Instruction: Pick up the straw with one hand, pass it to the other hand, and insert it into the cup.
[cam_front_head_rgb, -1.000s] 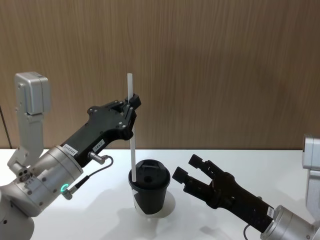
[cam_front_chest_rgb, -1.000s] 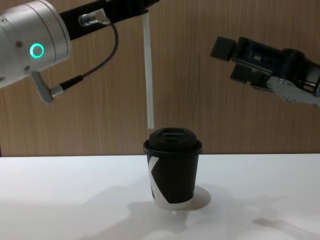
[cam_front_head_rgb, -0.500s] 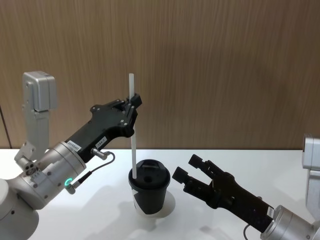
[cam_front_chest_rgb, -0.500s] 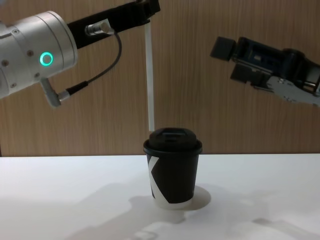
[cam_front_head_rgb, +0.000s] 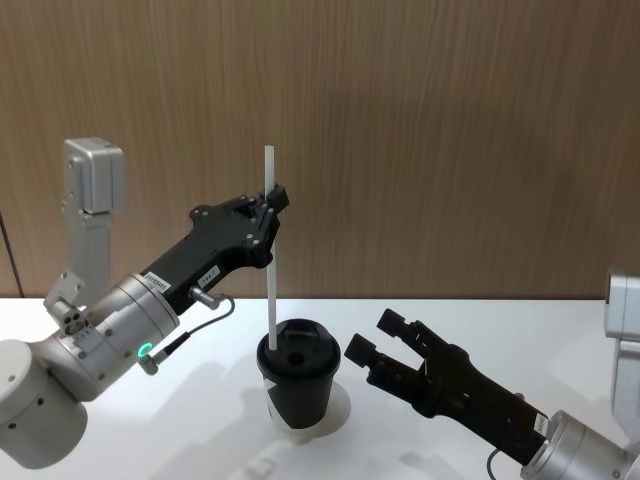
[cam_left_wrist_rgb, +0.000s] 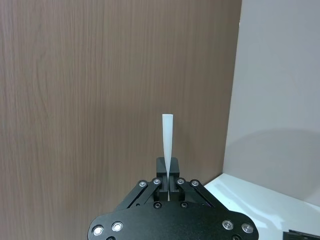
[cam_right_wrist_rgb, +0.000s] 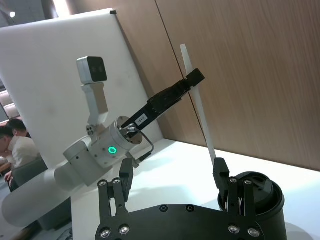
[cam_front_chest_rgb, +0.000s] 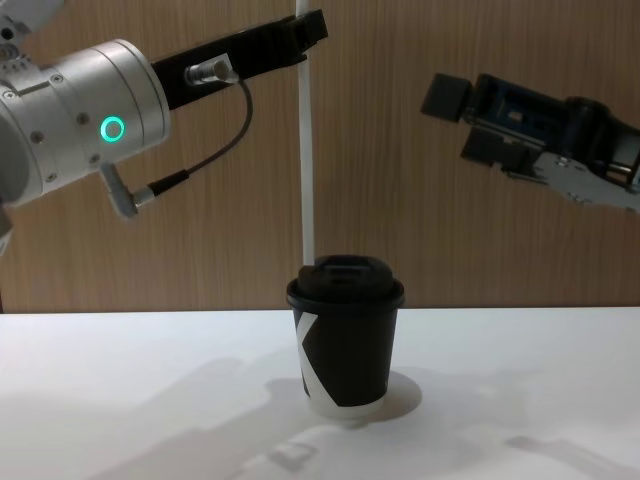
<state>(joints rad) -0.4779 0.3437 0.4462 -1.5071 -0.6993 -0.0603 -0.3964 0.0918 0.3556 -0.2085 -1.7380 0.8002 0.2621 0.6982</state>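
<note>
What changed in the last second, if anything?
The left tool, shut on the straw, carried it slightly to the robot's right, closer to the middle of the cup. The cup stayed put; the right tool stayed open beside it.

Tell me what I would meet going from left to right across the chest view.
green ring light on the left arm → straw, upright and held in the left pincer → right pincer, open in the air
</note>
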